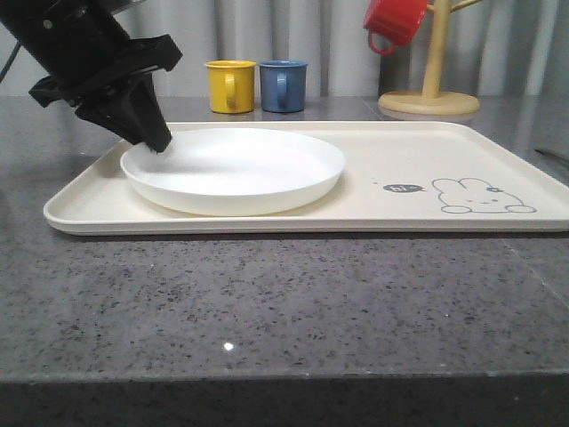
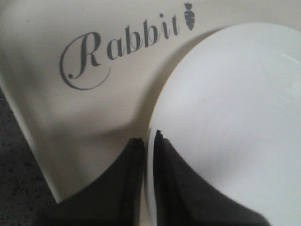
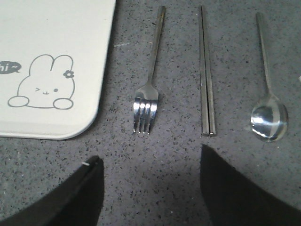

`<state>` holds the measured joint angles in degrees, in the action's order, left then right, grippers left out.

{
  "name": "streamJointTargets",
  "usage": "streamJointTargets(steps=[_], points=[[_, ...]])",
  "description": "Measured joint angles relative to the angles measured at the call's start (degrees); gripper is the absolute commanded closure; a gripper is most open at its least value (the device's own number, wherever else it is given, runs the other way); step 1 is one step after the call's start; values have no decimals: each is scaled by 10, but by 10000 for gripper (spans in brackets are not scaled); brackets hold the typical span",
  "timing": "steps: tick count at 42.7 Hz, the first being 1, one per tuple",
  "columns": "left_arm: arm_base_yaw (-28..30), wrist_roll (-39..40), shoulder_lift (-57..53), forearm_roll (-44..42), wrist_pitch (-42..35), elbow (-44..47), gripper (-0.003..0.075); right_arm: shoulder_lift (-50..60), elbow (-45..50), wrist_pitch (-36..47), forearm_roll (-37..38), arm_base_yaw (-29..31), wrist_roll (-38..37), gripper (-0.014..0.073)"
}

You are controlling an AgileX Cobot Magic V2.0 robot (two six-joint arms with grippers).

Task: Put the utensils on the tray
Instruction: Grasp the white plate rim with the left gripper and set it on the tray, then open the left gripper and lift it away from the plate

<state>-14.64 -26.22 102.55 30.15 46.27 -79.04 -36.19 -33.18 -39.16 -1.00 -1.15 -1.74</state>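
Observation:
The cream tray (image 1: 418, 151) lies across the dark stone counter with a round white plate (image 1: 236, 169) on its left half. My left gripper (image 1: 158, 142) is down at the plate's far-left rim. In the left wrist view its fingertips (image 2: 148, 139) are closed on the plate (image 2: 235, 117), one finger inside the rim and one outside, over the tray (image 2: 56, 117). The right wrist view has the fork (image 3: 149, 89), the chopsticks (image 3: 206, 80) and the spoon (image 3: 268, 117) lying side by side on the counter beside the tray's bunny corner (image 3: 56, 37). My right gripper (image 3: 148, 157) hangs open above the counter just short of the fork and chopsticks.
Behind the tray stand a yellow mug (image 1: 230, 85) and a blue mug (image 1: 284, 85). A wooden mug tree (image 1: 430, 89) at the back right carries a red mug (image 1: 396, 22). Bare counter runs from the tray to the front edge.

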Motion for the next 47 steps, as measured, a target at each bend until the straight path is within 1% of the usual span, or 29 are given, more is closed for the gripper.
streamJointTargets(steps=[1, 5, 8, 13, 19, 22, 27, 30, 36, 39, 42, 47], points=[[0, 1, 0, 0, 0, 0, 445, 0, 0, 0, 0, 0, 0, 119], [0, 1, 0, 0, 2, 0, 332, 0, 0, 0, 0, 0, 0, 119], [0, 2, -1, 0, 6, 0, 303, 0, 0, 0, 0, 0, -2, 119], [0, 3, -27, -1, 19, 0, 302, 0, 0, 0, 0, 0, -2, 119], [-9, 5, -98, -17, 43, 0, 302, 0, 0, 0, 0, 0, -2, 119], [-31, 6, -141, -43, 57, 0, 302, 0, 0, 0, 0, 0, -2, 119], [-89, 23, -217, -92, 68, 23, 303, 0, 0, 0, 0, 0, -2, 119], [-127, 51, -267, -128, 72, 52, 303, 0, 0, 0, 0, 0, -2, 119], [-188, 140, -361, -225, 73, 126, 303, 0, 0, 0, 0, 0, 0, 119], [-202, 187, -404, -268, 73, 162, 302, 0, 0, 0, 0, 0, 0, 119], [-206, 217, -442, -289, 73, 195, 302, 0, 0, -2, -1, 0, 0, 119], [-209, 233, -486, -301, 73, 234, 302, -1, 0, -2, -4, 0, 0, 123]])
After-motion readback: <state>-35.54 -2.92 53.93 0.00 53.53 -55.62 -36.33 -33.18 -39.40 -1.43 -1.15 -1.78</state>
